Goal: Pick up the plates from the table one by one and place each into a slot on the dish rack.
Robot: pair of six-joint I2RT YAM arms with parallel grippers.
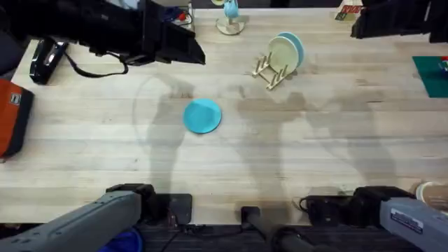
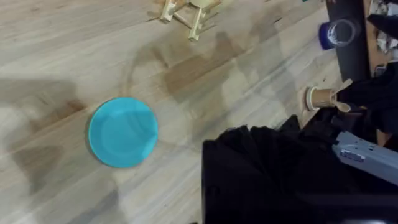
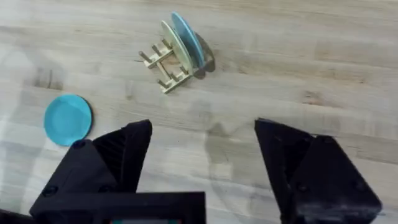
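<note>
Three plates on view. Turquoise plate (image 1: 203,115): flat on worktop (image 1: 294,161), near centre, alone, well apart from rack (image 1: 269,71). Also seen from left wrist (image 2: 122,132) and right wrist (image 3: 68,119); nothing touching it.

Cream plate (image 1: 281,52) and light-blue plate (image 1: 294,46): both upright in rack slots, side by side, cream in front of blue as seen from overhead. Right wrist view gives same pair, cream (image 3: 174,42) beside blue (image 3: 188,38), on edge between pegs.

Rack: light wood, upright pegs on short base, far side of worktop, right of centre. Partly in left wrist view (image 2: 186,12); full in right wrist view (image 3: 163,68).

Right end effector (image 3: 202,171): wide open, black fingers (image 3: 118,155) spread well apart, nothing held. High above worktop; rack and turquoise plate both far below it.

Left end effector: state cannot tell; a dark bulk covers the lower part of the left wrist view. Left arm (image 1: 140,31) shows large and dark at upper left of overhead view.

Misc.: stand w/ blue top (image 1: 230,17) at far edge, beyond rack. Green mat (image 1: 432,73) at right edge. Orange item (image 1: 12,115) at left edge.
</note>
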